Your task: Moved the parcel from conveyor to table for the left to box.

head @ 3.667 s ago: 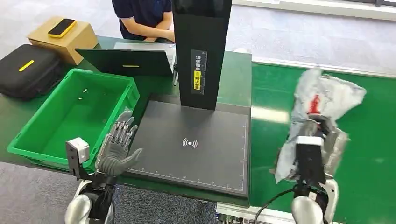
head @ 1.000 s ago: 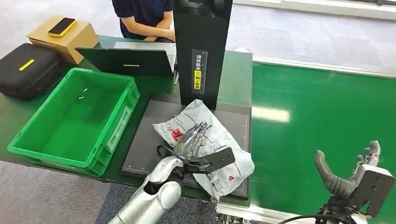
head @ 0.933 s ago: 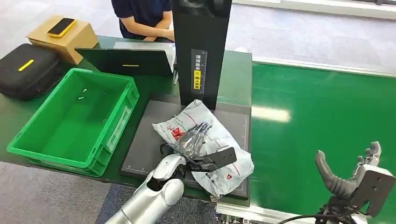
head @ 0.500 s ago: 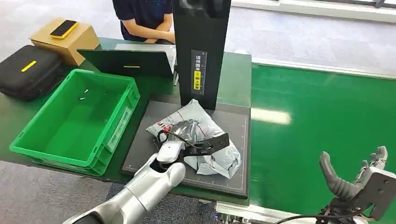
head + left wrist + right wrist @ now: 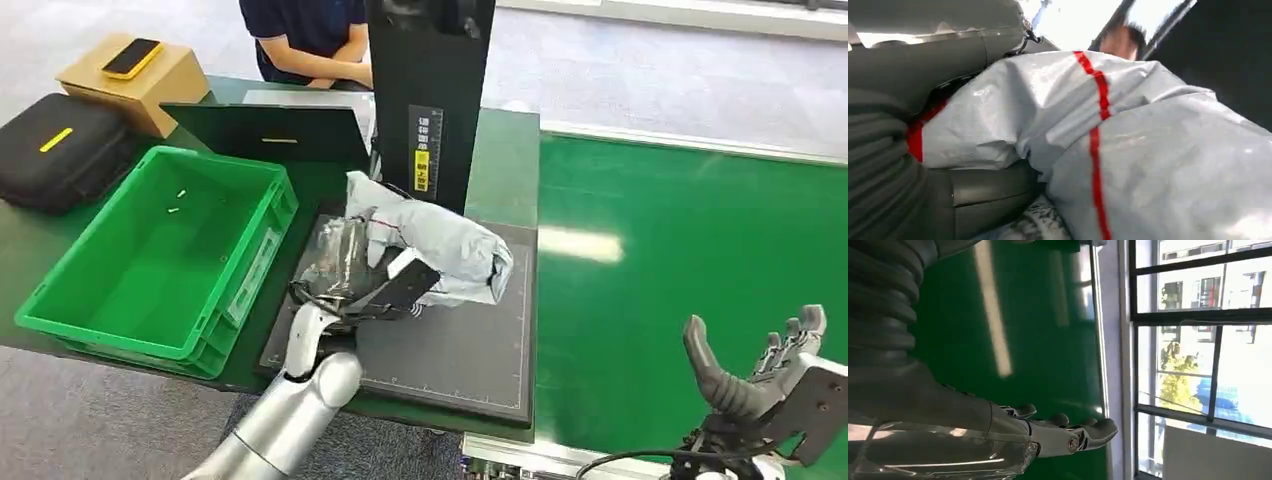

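The parcel (image 5: 440,245) is a crumpled grey plastic mailer with red stripes, lifted off the black scanner pad (image 5: 455,350). My left hand (image 5: 345,265) grips its left end, fingers wrapped in the plastic. In the left wrist view the parcel (image 5: 1148,150) bulges close against the grey thumb (image 5: 983,192). The green crate (image 5: 150,250) stands just left of the pad, with a few small bits inside. My right hand (image 5: 755,375) hangs open over the green conveyor belt (image 5: 700,240) at the lower right, holding nothing; the right wrist view shows its fingers (image 5: 1068,432) spread above the belt.
A tall black scanner post (image 5: 430,110) rises behind the pad, right by the parcel. A dark laptop (image 5: 270,130) sits behind the crate. A person (image 5: 305,40) sits at the far side. A black case (image 5: 60,150) and cardboard box with a phone (image 5: 135,75) lie far left.
My left hand has closed on the parcel and raised it off the pad, shifting it back and left toward the post. Earlier the right hand carried it over from the belt, then drew back.
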